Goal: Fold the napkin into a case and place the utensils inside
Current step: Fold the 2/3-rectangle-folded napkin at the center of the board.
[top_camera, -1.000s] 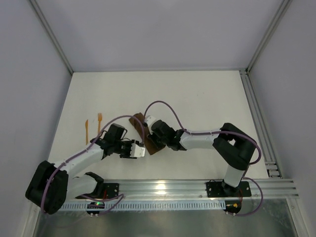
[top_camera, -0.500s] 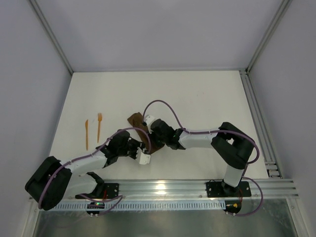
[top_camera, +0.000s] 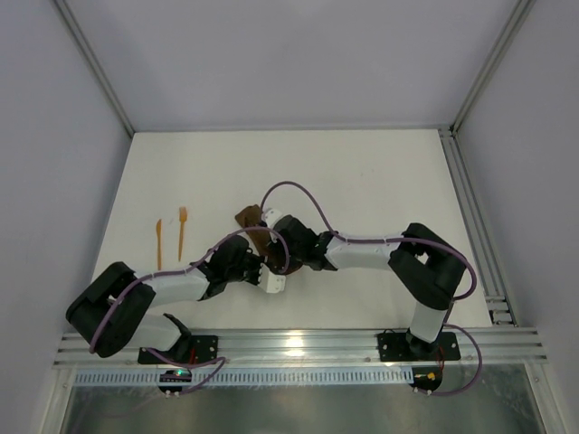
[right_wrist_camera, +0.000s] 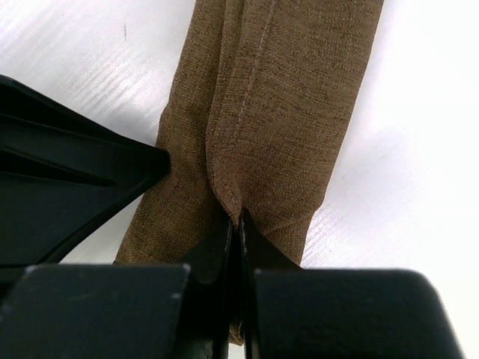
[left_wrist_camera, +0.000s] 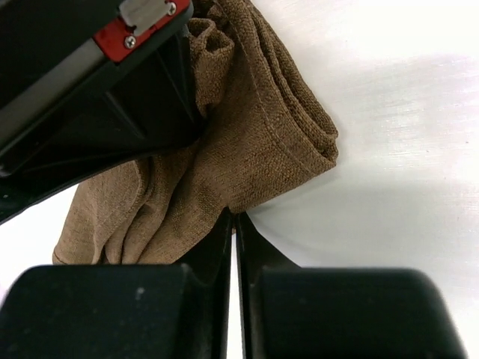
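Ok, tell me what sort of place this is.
Probably a robot lab cell: white tabletop boxed in by grey wall panels, two black-and-white robot arms bolted to an aluminium rail.

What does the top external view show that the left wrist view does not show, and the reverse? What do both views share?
Only the top external view shows the utensils, lying on the table to the left, apart from the napkin. Only the left wrist view shows the left gripper shut on an edge of the napkin, and the cloth's folded layers up close. Both views show the brown napkin on the white table, with the right gripper at it.
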Tool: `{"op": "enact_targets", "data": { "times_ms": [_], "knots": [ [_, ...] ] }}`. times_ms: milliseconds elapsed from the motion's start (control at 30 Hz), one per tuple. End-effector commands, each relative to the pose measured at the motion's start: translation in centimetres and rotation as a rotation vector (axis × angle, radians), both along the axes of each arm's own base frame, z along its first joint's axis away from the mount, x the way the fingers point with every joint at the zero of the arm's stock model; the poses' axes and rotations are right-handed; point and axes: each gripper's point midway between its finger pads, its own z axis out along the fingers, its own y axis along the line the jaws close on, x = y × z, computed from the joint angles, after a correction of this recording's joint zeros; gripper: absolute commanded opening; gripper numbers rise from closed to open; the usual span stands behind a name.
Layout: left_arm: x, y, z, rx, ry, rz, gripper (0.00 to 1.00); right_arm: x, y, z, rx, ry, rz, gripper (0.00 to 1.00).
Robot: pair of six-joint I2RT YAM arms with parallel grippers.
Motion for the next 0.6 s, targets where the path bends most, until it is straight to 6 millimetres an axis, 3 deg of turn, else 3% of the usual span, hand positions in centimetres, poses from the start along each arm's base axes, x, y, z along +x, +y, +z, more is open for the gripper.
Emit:
{"op": "enact_targets", "data": {
  "times_ms": [0, 133, 367, 500, 567],
  "knots": [
    [0.9, -1.0, 1.3, -0.062, -0.011, 0.039, 0.00, 0.3, 1.0, 3.0, 0.021, -0.040, -0.001, 0.03],
    [0.2, -0.7, 0.4, -0.034, 0.032, 0.031, 0.00, 0.5, 1.6, 4.8, 0.033, -0.034, -0.025, 0.03],
    [0.3, -0.8, 0.8, -0.043, 0.043, 0.053, 0.00, 0.5, 2.1, 5.6, 0.032, 0.023, -0.062, 0.03],
    [0.8, -1.1, 1.2, -0.065, 0.052, 0.080, 0.00, -0.5, 3.0, 5.1, 0.064, 0.107, -0.069, 0.03],
    [0.9, -1.1, 1.4, -0.069, 0.052, 0.088, 0.00, -0.9, 2.8, 3.7, 0.052, 0.132, -0.076, 0.03]
  ]
}}
